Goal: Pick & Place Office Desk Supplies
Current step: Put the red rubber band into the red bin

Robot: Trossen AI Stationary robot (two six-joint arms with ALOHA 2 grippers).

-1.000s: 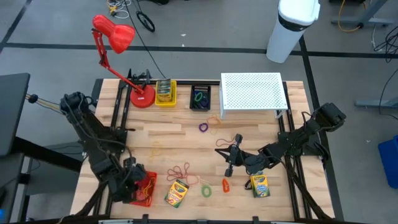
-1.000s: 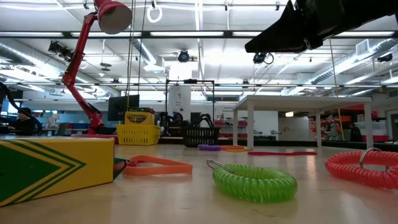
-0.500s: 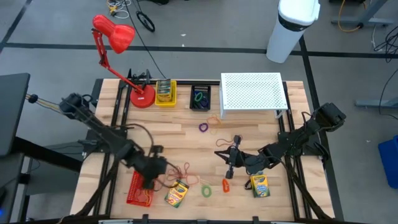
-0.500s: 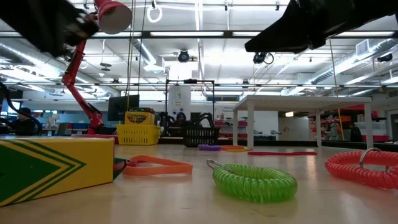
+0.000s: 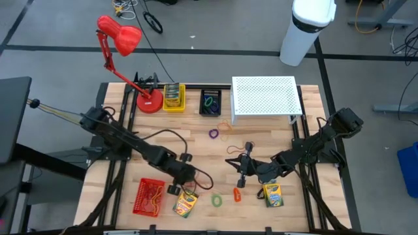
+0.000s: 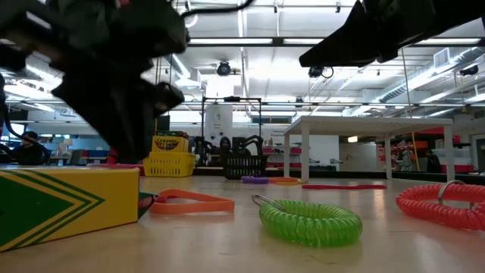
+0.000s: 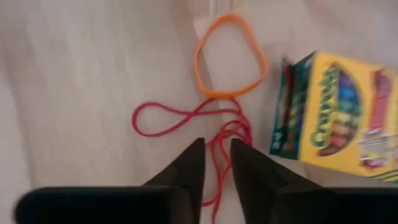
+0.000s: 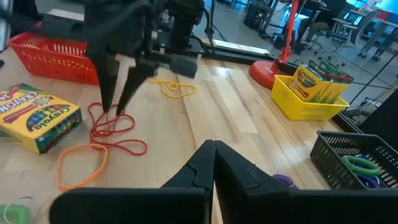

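**Left arm swung from the red basket to the rubber bands**

Since a second earlier, the left arm had left the red basket (image 5: 149, 197) at the table's front-left corner and reached toward the middle of the front edge, while the right arm had not shifted.

On the wooden table (image 5: 189, 147), the red basket already held a tangle of orange bands, the yellow basket (image 5: 173, 98) by the lamp held crayon boxes, and the black basket (image 5: 209, 102) held coiled loops, so by my reading part of the sorting was done.

The left gripper (image 7: 216, 163) hung over the loose red rubber bands (image 7: 186, 121), its fingers narrowed to a slim gap with a strand running between them; whether they pinched it I could not tell. The right gripper (image 8: 214, 163) waited over the table's centre-right, fingers pressed together and empty.

Left to place: a crayon box (image 5: 185, 203) just beside the bands, a second crayon box (image 5: 272, 193) by the right arm, an orange band (image 7: 229, 56), a green coil (image 5: 216, 200), a red coil (image 5: 236, 194) and a purple loop (image 5: 213, 134).
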